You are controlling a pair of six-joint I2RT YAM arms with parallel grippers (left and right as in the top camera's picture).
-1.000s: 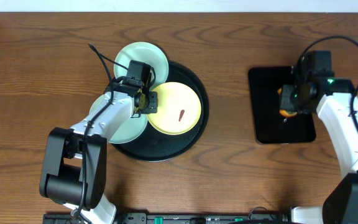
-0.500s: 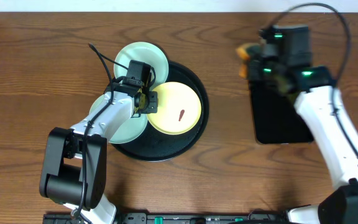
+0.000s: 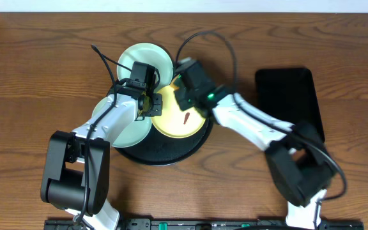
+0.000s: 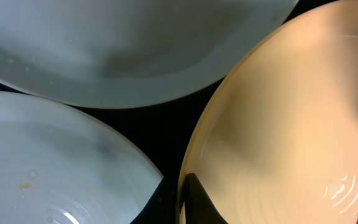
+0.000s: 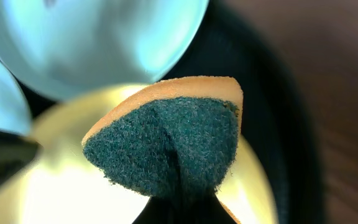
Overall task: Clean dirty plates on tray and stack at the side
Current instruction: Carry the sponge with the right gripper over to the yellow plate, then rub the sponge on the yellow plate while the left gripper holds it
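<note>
A pale yellow plate (image 3: 187, 115) with a reddish smear (image 3: 187, 119) lies on the round black tray (image 3: 171, 152). My left gripper (image 3: 151, 104) is shut on the plate's left rim; two dark fingertips pinch the rim in the left wrist view. Two mint-green plates lie beside it, one at the back (image 3: 147, 61) and one on the left (image 3: 125, 133), half hidden under my left arm. My right gripper (image 3: 180, 96) hovers over the yellow plate's far edge, shut on a green-and-orange sponge (image 5: 173, 140), scouring side towards the camera.
A smaller black rectangular tray (image 3: 289, 105) lies to the right on the wooden table, with nothing on it. My right arm stretches from the lower right across the table to the round tray. Cables loop above both wrists.
My right arm has swung left from the rectangular tray, carrying the sponge to the yellow plate. The left gripper and the plates have not moved.
</note>
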